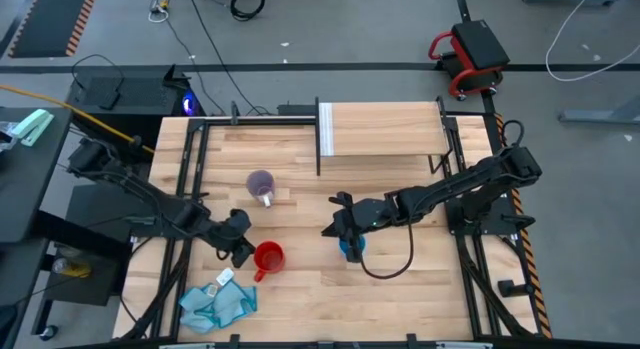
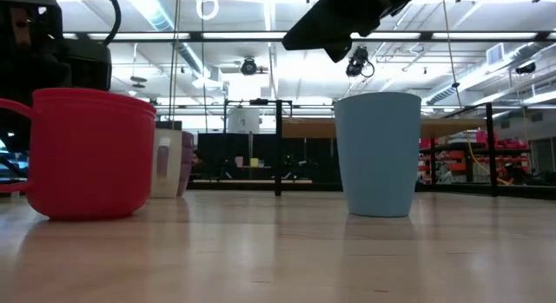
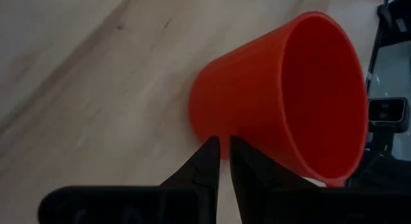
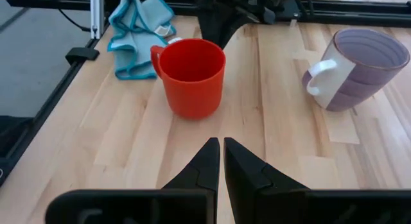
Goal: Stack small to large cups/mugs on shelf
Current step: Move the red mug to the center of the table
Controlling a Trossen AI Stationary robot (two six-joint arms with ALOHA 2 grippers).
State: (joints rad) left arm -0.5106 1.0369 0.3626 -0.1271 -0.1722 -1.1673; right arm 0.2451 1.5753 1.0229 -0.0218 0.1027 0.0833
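Three cups (image 1: 268, 256) stand on light-wood tabletop (image 1: 300, 299).

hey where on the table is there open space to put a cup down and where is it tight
The shelf top is bare. Open tabletop runs along the near edge, right of the blue cloth, and between the purple mug and the shelf. It is tight around the red mug, with the left gripper beside it, and around the blue cup under the right gripper.
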